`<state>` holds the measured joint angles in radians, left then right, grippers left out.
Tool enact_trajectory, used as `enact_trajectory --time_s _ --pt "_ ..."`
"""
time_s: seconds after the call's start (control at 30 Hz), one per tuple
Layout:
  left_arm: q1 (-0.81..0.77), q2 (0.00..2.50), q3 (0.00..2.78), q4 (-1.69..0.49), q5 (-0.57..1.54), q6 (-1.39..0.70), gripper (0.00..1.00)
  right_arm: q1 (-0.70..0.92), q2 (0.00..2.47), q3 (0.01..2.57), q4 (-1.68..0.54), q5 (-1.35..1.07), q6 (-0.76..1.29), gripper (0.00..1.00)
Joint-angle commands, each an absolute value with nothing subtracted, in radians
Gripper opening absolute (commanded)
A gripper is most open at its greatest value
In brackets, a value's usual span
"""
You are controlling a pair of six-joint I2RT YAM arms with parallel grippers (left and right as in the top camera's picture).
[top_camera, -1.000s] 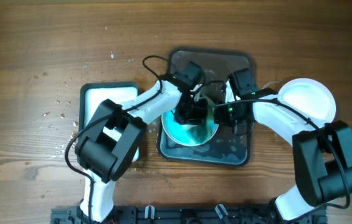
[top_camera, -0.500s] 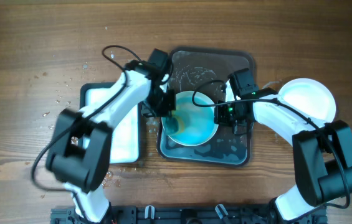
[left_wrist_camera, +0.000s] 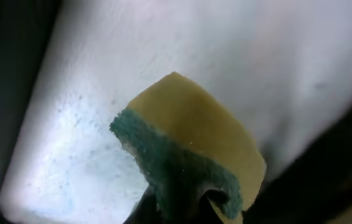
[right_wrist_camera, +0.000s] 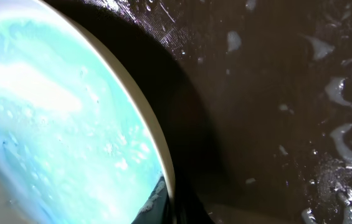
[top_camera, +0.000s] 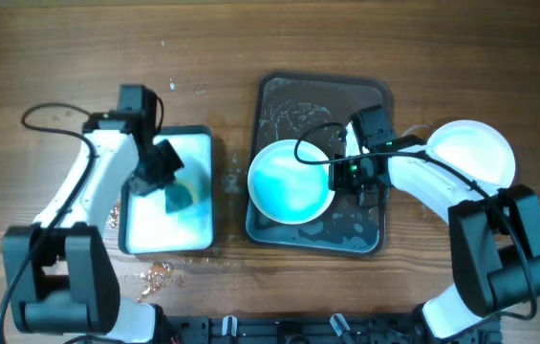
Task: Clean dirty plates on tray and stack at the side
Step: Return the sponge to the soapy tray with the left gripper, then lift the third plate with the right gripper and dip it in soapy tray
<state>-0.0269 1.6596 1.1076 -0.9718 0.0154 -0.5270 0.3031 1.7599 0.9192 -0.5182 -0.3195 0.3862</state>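
Blue film covers the whole face of the plate [top_camera: 291,182], which sits in the near-left part of the dark grey tray [top_camera: 322,91] at the middle of the table [top_camera: 59,57]. Its left rim overhangs the tray's left wall. The right pincer [top_camera: 339,174] pinches this plate by its right rim. In the right wrist view the plate looks tipped up off the wet tray floor, with a shadow beneath it.

Toward the table's left edge, the left pincer [top_camera: 166,177] grips a yellow sponge [top_camera: 180,196] with a green scrub face, above the white-bottomed tray [top_camera: 145,234]. Whether the sponge touches that tray's floor I cannot tell. Toward the right edge lies a cleaner white plate [top_camera: 470,151]; I cannot tell if it is one plate or a stack.

The main risk is the hold: one thin, slick rim, gripped on one side only. A hard press from the sponge on the unsupported left half could lever the plate out of the pincer or tip it over the tray wall. With water drops [right_wrist_camera: 337,90] on the tray floor, a dropped plate would likely slide. The sponge may also drip blue onto the wood between the trays.

That gap between the two trays is narrow, and two raised rims border it, so the sponge needs height to cross. The far half of the dark grey tray is bare. The right forearm lies between the held plate and the white plate, but there is open wood toward the far edge.
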Motion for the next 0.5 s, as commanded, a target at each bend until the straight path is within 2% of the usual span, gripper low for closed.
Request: enact_trajectory --time_s 0.0,0.07,0.13,0.23,0.3,0.4,0.47 --pt "-0.013 1.655 1.103 -0.996 -0.01 -0.554 0.2 0.305 1.765 1.01 -0.727 -0.148 0.342 0.04" --pt "0.012 1.629 1.147 -1.039 0.065 -0.515 0.48 0.315 1.715 1.103 -0.838 -0.1 0.309 0.04" --pt "0.053 1.586 1.213 -1.102 0.149 -0.493 0.57 0.344 1.662 1.198 -0.911 -0.101 0.265 0.04" --pt "0.118 1.512 1.305 -1.179 0.229 -0.475 1.0 0.431 1.632 1.311 -0.947 -0.091 0.235 0.04" --pt "0.173 1.443 1.359 -1.222 0.272 -0.476 1.0 0.513 1.632 1.353 -0.912 -0.04 0.224 0.04" --pt "0.267 1.316 1.382 -1.238 0.312 -0.48 1.0 0.678 1.641 1.354 -0.728 0.046 0.16 0.04" --pt "0.328 1.23 1.382 -1.238 0.315 -0.48 1.0 0.809 1.668 1.354 -0.579 0.244 0.158 0.04"
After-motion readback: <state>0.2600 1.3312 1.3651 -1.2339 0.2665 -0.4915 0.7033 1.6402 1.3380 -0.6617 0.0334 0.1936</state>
